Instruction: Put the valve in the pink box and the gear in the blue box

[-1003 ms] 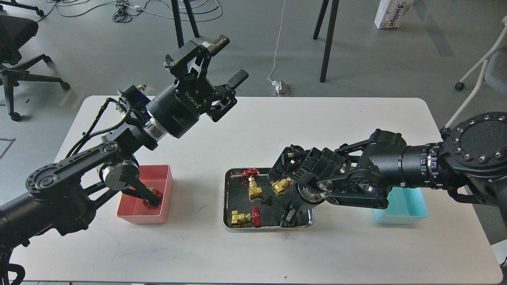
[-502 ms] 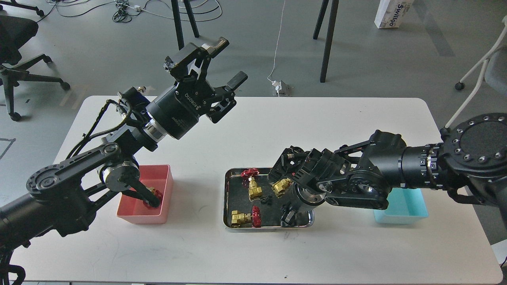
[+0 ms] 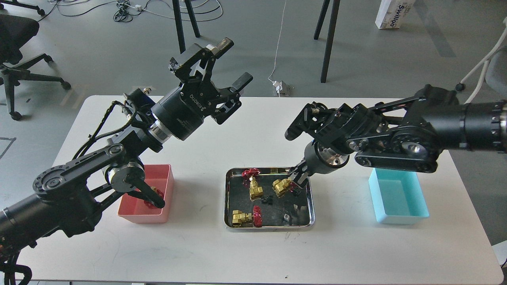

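Note:
The steel tray (image 3: 227, 198) holds three brass valves with red handwheels: one at the back left (image 3: 255, 192), one at the back middle (image 3: 282, 187), one at the front left (image 3: 242, 217). A tiny black gear (image 3: 268, 200) lies between them. My right gripper (image 3: 297, 183) hangs fingers-down over the tray's back right, its fingers close together on a small black gear (image 3: 296, 190) at their tips. The pink box (image 3: 160, 174) at the left holds a fourth valve (image 3: 152, 196), partly hidden by my left arm. My left gripper (image 3: 231, 63) is open and empty, raised high. The blue box (image 3: 398, 198) at the right looks empty.
A reflection of my right gripper shows at the tray's front right. The white table's (image 3: 253, 253) front edge is near. Beyond the table are chair legs, floor cables and a white power adapter (image 3: 280, 87).
My right arm has lifted up and back out of the tray's front right corner, uncovering the blue box. My left arm has barely shifted.

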You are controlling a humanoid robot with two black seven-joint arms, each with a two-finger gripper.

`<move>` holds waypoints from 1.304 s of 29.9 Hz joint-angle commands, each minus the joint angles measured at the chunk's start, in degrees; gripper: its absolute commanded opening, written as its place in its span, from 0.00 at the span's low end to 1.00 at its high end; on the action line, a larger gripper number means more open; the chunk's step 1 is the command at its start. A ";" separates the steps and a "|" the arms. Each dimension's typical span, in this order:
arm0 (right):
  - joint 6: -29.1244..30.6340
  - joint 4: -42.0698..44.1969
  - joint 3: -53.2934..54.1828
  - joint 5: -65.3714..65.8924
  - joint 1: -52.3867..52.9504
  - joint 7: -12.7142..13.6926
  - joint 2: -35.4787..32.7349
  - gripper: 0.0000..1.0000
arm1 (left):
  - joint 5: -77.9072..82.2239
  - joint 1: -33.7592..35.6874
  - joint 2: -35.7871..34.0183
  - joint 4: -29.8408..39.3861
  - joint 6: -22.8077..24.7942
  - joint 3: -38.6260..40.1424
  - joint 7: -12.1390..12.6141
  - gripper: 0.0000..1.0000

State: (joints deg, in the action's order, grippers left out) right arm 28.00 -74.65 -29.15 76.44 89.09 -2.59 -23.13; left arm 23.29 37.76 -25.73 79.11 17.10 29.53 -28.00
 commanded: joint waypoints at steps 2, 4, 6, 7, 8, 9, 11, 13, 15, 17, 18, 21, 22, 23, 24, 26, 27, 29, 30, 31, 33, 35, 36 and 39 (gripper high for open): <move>0.00 -4.53 -0.47 0.99 -0.50 0.13 -17.09 0.06 | 0.09 0.04 1.38 -0.35 -0.05 0.00 0.00 0.83; 0.00 -4.89 -0.74 1.69 -2.07 0.13 -22.02 0.06 | 0.09 0.04 2.08 -0.71 -0.05 0.00 0.00 0.84; 0.00 -4.97 -0.56 3.53 -5.49 0.39 -25.45 0.06 | 0.17 0.04 2.78 -0.80 0.03 0.00 0.00 0.84; 0.00 -4.80 -0.21 4.67 -7.34 0.57 -26.60 0.06 | 0.26 0.04 3.13 -0.88 -0.05 -0.09 0.00 0.84; 0.00 -4.54 0.14 5.47 -8.57 0.74 -27.31 0.06 | 0.26 0.04 3.40 -0.88 -0.05 -0.09 0.00 0.84; 0.00 -4.27 0.66 5.74 -9.80 0.83 -28.01 0.06 | 0.35 0.04 3.66 -0.97 -0.05 -0.09 0.00 0.84; 0.00 -4.18 2.50 5.74 -11.91 0.83 -28.98 0.07 | 0.35 0.04 3.67 -0.97 -0.05 -0.09 0.00 0.84; 0.00 -4.18 4.44 5.74 -14.37 0.83 -28.99 0.07 | 0.35 0.04 3.67 -1.06 -0.05 -0.09 0.00 0.84; 0.00 -4.01 6.90 5.74 -16.14 0.83 -28.99 0.08 | 0.35 0.04 3.67 -1.23 -0.05 -0.09 0.00 0.84; 0.00 -4.01 8.75 5.74 -17.46 0.92 -28.81 0.11 | 0.35 0.04 3.67 -1.50 -0.05 -0.09 0.00 0.84; 0.00 -4.01 9.63 5.74 -17.99 0.92 -28.72 0.19 | 0.35 0.04 3.75 -1.59 -0.05 -0.09 0.00 0.84; 0.00 -3.75 11.56 5.57 -19.39 2.06 -28.72 0.50 | 0.35 -0.05 3.84 -1.67 -0.05 -0.17 0.00 0.84; 0.00 -3.66 11.83 5.39 -19.83 2.59 -28.81 0.66 | 0.35 -0.05 3.84 -1.67 -0.05 -0.17 0.00 0.84; 0.00 -3.57 12.18 5.48 -20.27 3.03 -28.90 0.90 | 0.26 -0.05 3.84 -1.76 -0.05 -0.17 0.00 0.84; 0.00 -3.57 12.36 5.39 -20.45 3.29 -28.98 1.00 | 0.26 -0.05 3.84 -1.85 -0.05 -0.17 0.00 0.84; 0.00 -2.70 12.79 5.30 -20.54 3.38 -28.99 1.00 | 0.26 -0.05 3.93 -2.72 -0.05 -0.17 0.00 0.84; 0.00 -2.17 13.67 5.13 -20.54 3.38 -28.99 1.00 | 0.35 0.04 3.93 -3.34 -0.05 -0.17 0.00 0.84; 0.00 -0.85 17.35 3.99 -20.54 3.38 -29.07 1.00 | 0.35 0.21 4.10 -4.83 -0.05 -0.17 0.00 0.84; -0.05 -0.23 19.63 1.81 -20.54 3.38 -29.16 1.00 | 0.26 0.56 4.02 -5.88 0.03 -0.09 0.00 0.84; -1.70 0.55 22.35 -1.70 -20.54 3.29 -29.16 1.00 | 0.26 1.09 3.84 -6.85 0.03 -0.09 0.00 0.84; -4.87 3.01 27.98 -12.13 -20.63 3.12 -29.16 1.00 | 0.26 2.57 3.67 -9.40 0.03 0.00 0.00 0.84; -7.68 5.74 34.13 -27.67 -21.15 2.68 -28.46 1.00 | 0.09 6.26 3.05 -13.17 0.12 -0.09 0.00 0.84; -8.56 7.05 36.42 -34.97 -21.42 2.59 -28.11 1.00 | 0.00 7.76 2.70 -15.10 0.21 -0.17 0.00 0.84; -10.06 11.71 42.49 -60.11 -22.56 1.89 -23.90 1.00 | -0.26 12.59 2.52 -20.56 2.22 -0.17 0.00 0.84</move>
State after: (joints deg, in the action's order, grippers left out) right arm 19.48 -67.05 7.60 43.12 67.53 -0.01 -50.56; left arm 23.33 45.98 -22.95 63.46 17.51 29.45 -28.00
